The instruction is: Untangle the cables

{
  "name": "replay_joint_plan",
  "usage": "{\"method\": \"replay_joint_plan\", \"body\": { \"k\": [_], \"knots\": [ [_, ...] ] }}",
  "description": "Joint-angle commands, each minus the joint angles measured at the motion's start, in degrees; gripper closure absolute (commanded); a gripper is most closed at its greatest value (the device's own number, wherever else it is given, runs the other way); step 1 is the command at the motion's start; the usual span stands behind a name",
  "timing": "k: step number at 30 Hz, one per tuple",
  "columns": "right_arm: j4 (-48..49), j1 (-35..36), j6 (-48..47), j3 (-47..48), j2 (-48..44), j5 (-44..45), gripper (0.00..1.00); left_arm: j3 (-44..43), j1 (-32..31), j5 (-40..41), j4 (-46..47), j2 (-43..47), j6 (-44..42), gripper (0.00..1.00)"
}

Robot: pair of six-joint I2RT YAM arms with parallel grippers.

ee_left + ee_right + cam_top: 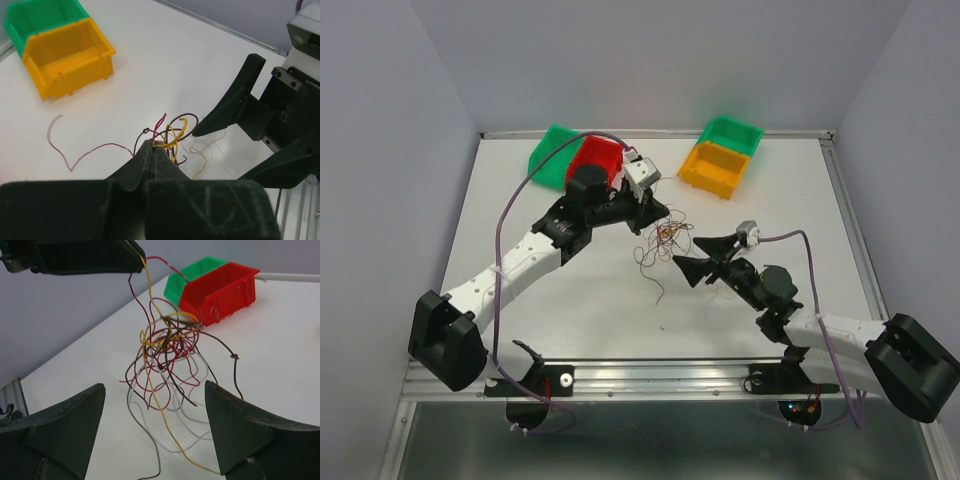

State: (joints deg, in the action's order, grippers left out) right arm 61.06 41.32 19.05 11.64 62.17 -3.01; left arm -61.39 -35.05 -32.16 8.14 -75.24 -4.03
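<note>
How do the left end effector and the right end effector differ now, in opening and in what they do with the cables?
The left end effector is shut, its fingers pressed together; the right end effector stands wide open. The left end effector pinches strands of the cables, which hang from it; the right end effector holds nothing, and the cables hang before its gap. Both are black and face the cables.

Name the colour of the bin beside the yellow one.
That bin is green, clearest in the left wrist view.
</note>
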Motion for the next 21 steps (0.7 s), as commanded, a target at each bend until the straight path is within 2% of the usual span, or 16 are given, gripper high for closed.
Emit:
{"method": "replay_joint_plan", "body": {
  "k": [1,5,7,11,12,15,19,21],
  "knots": [
    [7.1,0.3,0.2,0.0,1.4,0.8,0.15,-0.8,-2.2,-4.5,-0.1,-0.7,-1.4,1.00],
    [7.1,0.3,0.6,2.2,5.3,0.7,0.22,-0.8,-3.7,-6.8,-0.4,-0.9,-1.8,1.00],
    [7.6,0.3,1.3,2.7,6.6,2.7,0.30,-0.9,-4.0,-7.3,-0.8,-0.6,-1.7,1.00],
    [7.6,0.3,1.1,3.2,8.6,7.0,0.35,-0.7,-4.1,-8.6,-0.8,0.3,-1.9,1.00],
    [7.8,0.3,1.2,3.2,8.8,7.8,0.42,-0.6,-4.2,-9.1,-0.8,0.4,-1.9,1.00],
    [8.6,0.3,1.4,3.0,9.2,8.2,0.50,-0.5,-4.2,-11.1,-0.8,0.7,-1.8,1.00],
    [9.6,0.3,2.0,2.8,9.3,9.4,0.70,-0.9,-4.2,-13.1,-1.5,0.3,-1.7,1.00],
    [9.5,0.3,2.3,2.6,9.4,12.8,0.71,-1.1,-4.2,-14.3,-1.7,0.4,-1.7,1.00]
  ]
}}
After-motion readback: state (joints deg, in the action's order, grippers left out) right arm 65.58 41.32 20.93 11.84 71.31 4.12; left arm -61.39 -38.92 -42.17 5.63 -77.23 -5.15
